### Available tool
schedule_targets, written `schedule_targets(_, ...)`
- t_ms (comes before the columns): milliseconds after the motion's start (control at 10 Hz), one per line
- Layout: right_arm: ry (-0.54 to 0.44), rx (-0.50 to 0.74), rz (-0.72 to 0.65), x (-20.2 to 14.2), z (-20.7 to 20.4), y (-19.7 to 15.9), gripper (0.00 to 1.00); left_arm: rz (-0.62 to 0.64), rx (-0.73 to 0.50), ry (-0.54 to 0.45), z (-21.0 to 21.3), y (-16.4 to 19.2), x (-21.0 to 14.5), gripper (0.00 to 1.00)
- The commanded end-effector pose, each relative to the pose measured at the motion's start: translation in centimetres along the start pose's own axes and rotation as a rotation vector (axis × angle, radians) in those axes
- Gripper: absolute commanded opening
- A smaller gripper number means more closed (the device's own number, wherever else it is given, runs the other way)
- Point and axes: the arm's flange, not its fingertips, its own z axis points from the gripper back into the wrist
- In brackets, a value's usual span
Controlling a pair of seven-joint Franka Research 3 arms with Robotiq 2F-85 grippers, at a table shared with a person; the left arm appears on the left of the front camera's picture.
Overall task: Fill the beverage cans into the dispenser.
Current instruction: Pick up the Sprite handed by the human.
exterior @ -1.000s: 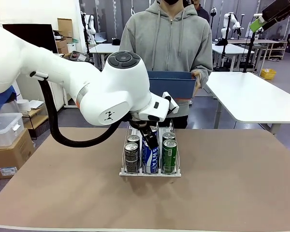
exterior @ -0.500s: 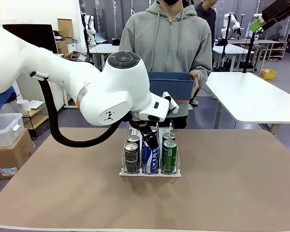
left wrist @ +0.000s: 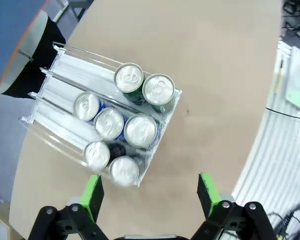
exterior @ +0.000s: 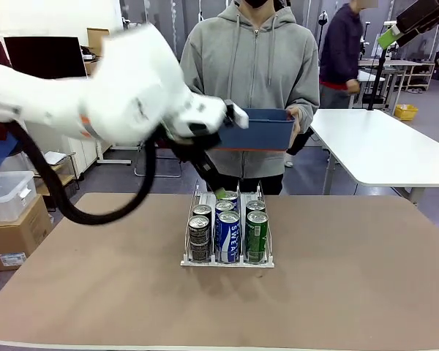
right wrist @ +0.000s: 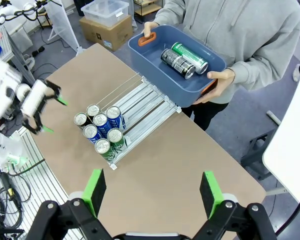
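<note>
My left gripper [left wrist: 150,187] hangs wide and empty above the dispenser [left wrist: 60,100], free to fetch more cans [right wrist: 179,62] from the tub [right wrist: 160,75].

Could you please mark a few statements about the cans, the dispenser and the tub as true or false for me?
1. The dispenser holds seven beverage cans. True.
2. The left end effector is shut on a can. False: it is open and empty, above the dispenser.
3. Nobody is holding the blue tub. False: the person holds it with a hand at each end.
4. A dark grey can and a green can lie in the tub. True.
5. The right end effector is open and empty. True.
</note>
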Motion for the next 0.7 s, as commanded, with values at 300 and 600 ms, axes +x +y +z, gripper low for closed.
schedule_targets(300,-0.008,-0.003,-0.003,-0.1,0.0,0.0,1.0,-0.057,-0.003,-0.046,17.5,5.7,-1.4,1.0)
schedule_targets(600,-0.008,-0.003,-0.003,-0.1,0.0,0.0,1.0,-0.075,0.001,-0.145,24.5,7.3,-1.2,1.0)
